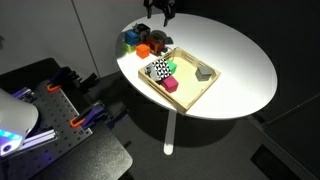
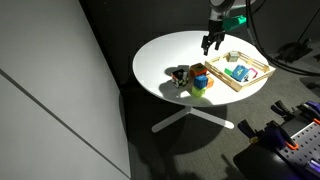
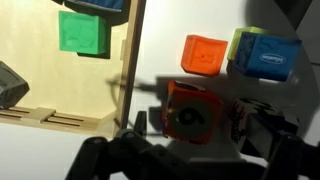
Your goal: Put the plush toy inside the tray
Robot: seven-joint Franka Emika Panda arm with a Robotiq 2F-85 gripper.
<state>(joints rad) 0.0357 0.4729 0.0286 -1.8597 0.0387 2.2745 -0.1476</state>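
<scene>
A round white surface (image 1: 240, 60) carries an orange cube (image 3: 204, 55) near a blue block (image 3: 268, 57). A green cube (image 3: 83, 31), a pink cube (image 1: 171, 86) and a checkered block (image 1: 158, 70) lie close together.

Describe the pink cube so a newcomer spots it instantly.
On the white round table sits a light-wood tray. Inside it, toward the table's edge, lies the pink cube, next to a black-and-white checkered toy. It is the only pink piece there.

Exterior views: dim room, overhead light, white table (image 1: 245, 60) is the only bright patch, nearly blown out; floor falls to black. Low-res, soft. Wrist view: hard dark shadow across tabletop, tray (image 3: 60, 95) washed pale, bottom foreground blurred.
</scene>
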